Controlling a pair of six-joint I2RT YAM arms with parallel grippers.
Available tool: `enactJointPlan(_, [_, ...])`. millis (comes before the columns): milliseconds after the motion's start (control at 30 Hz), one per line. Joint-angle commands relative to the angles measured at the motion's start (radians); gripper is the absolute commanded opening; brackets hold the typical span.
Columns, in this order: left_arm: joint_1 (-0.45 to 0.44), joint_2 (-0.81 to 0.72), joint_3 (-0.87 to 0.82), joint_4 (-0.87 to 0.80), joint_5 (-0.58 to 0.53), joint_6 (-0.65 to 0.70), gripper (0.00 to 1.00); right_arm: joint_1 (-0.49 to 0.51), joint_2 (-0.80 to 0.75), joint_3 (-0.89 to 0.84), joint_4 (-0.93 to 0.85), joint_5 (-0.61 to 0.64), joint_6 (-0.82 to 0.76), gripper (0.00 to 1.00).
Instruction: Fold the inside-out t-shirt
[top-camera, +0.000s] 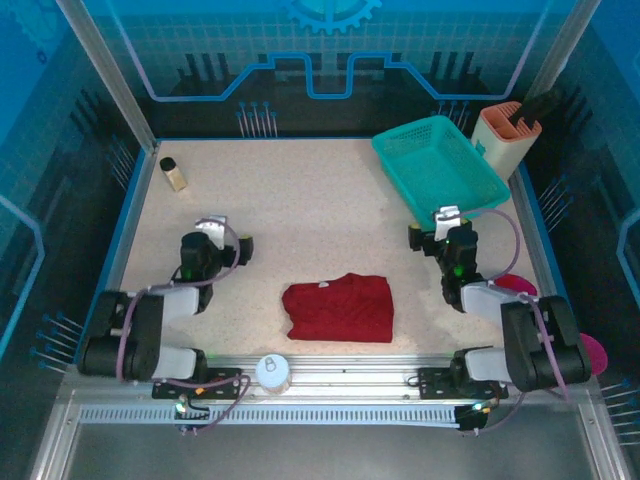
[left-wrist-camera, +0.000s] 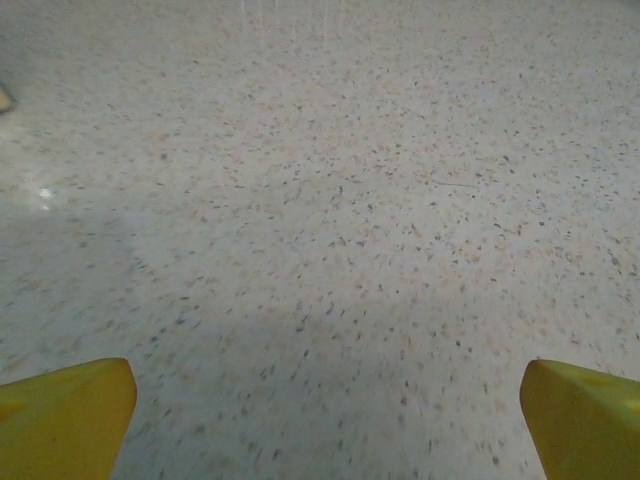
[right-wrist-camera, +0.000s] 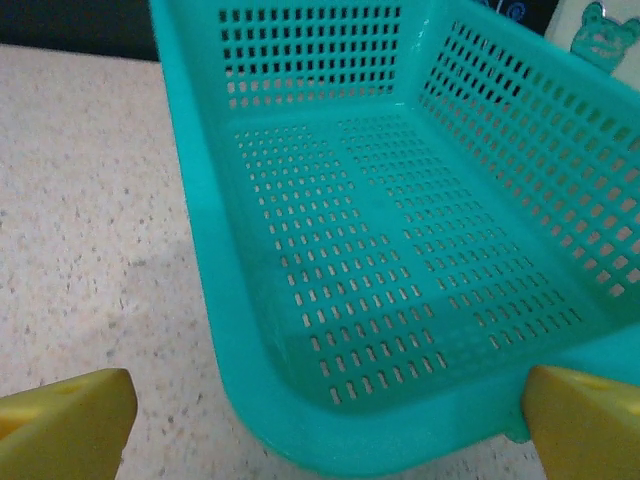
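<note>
Our left tool (top-camera: 210, 228) stands wide, with nothing between its jaws. In its wrist view the yellow fingertips (left-wrist-camera: 65, 415) sit at the two lower corners, and only the bare speckled counter (left-wrist-camera: 320, 200) lies between them. This tool hangs over the left half of the counter, pointing away from the arm bases.

Our right tool (top-camera: 447, 216) is just as wide and also holds nothing. Its yellow pads (right-wrist-camera: 580, 420) frame the near corner of the teal mesh basket (right-wrist-camera: 330, 300), whose rim comes in between them. We cannot tell whether either pad touches the rim. From above, the basket sits at an angle in the far right part of the counter.

The dark red t-shirt (top-camera: 338, 308) lies flat on the counter as a rough folded rectangle. It is near the front edge, between the two arms and well apart from both tools.

Farther out, a small bottle (top-camera: 173, 173) stands near the far left corner. A pale holder (top-camera: 505, 140) with dark things sticking out of it stands just beyond the basket at the far right. A round white object (top-camera: 272, 372) rests on the metal rail in front of the shirt. A pink disc (top-camera: 515, 283) lies by the right arm.
</note>
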Motion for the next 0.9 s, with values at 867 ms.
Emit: enactJointPlan(867, [0.035, 0.126, 0.046, 0.197, 0.041, -0.06, 0.99, -0.022, 0.195, 0.035, 0.171, -0.043, -0.006, 1.0])
